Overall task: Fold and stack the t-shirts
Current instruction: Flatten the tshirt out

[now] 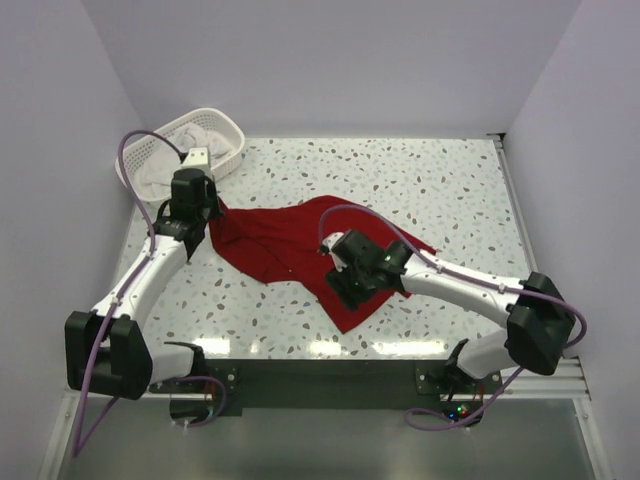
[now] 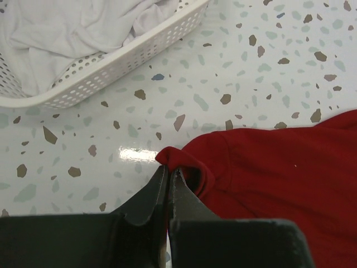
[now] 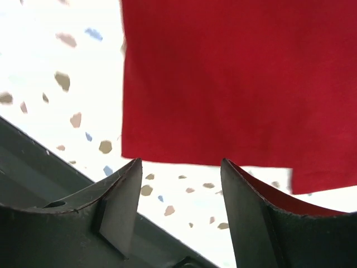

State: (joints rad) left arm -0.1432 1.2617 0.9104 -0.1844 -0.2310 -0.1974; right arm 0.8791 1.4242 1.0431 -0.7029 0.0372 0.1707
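A deep red t-shirt (image 1: 290, 240) lies spread and rumpled across the middle of the table. My left gripper (image 1: 206, 222) is at the shirt's left edge, shut on a small raised fold of the red cloth (image 2: 174, 159). My right gripper (image 1: 342, 288) hovers over the shirt's near right part. In the right wrist view its jaws (image 3: 181, 167) stand open with only bare table between them, just short of the red shirt's straight edge (image 3: 234, 84). White t-shirts (image 1: 185, 145) lie bunched in the basket (image 2: 56, 33).
The white lattice basket (image 1: 236, 135) stands at the back left corner, close to the left gripper (image 2: 128, 56). The speckled table (image 1: 430, 180) shows bare at the back right. A dark rail (image 3: 33, 173) runs along the near edge.
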